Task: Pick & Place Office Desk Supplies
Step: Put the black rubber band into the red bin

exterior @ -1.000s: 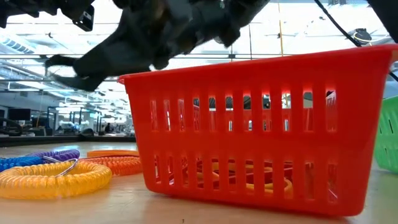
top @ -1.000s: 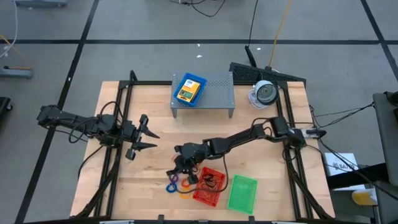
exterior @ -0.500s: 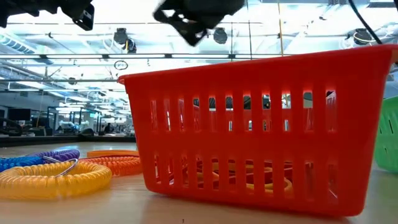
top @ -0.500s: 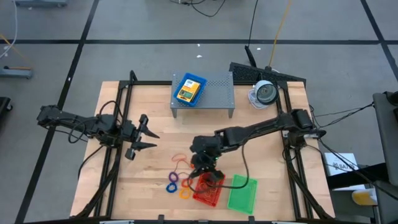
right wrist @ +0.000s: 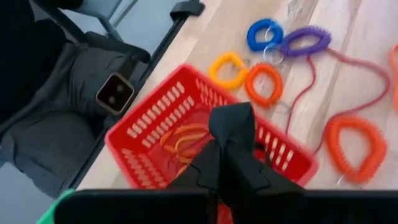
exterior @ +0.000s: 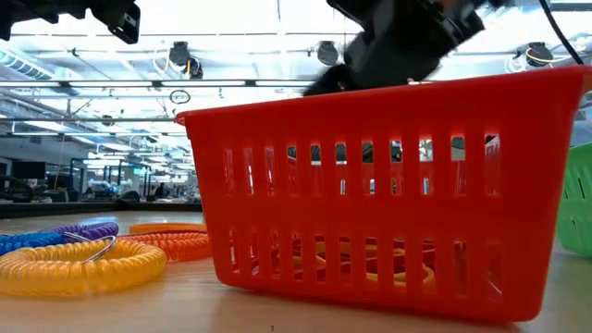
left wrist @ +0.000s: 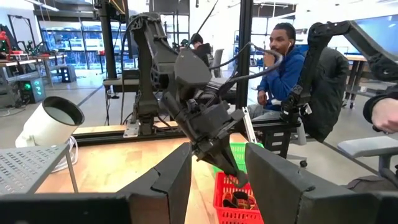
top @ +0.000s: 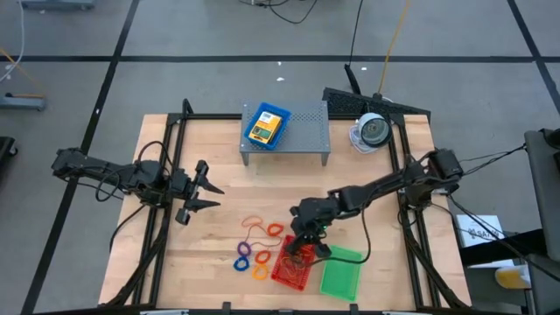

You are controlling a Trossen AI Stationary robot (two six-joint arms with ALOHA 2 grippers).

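Two arms are on show, but only one is busy. The right gripper [top: 304, 247] hangs directly over the red tray [top: 278, 274] at the near edge of the table [top: 219, 149], fingers pressed together, and whether anything thin is pinched between them cannot be made out. That spot over the tray's open top looks like a delivery position: a drop there lands inside the mesh walls, where orange and yellow coils [right wrist: 183, 138] already lie on the tray floor.

Just left of the tray, the loose rings [top: 248, 257] are still waiting on the wood — blue, purple, yellow and orange — with a thin reddish band [top: 256, 227] lying a little farther back. The green tray [top: 341, 273] sits just right of the red one. On the grey perforated shelf [top: 306, 131] at the far side rests a yellow-and-blue box [top: 266, 125], with a round white-and-grey device [top: 374, 131] to its right.

The left gripper [top: 207, 198] waits well to the left, fingers apart and holding nothing.

Compared with a second ago, the right arm has swung rightward: it was then above the rings at the tray's left, and now it stands above the tray. From table height, its dark bulk has crossed from the tray's left corner to above its right half. The left arm has not budged.
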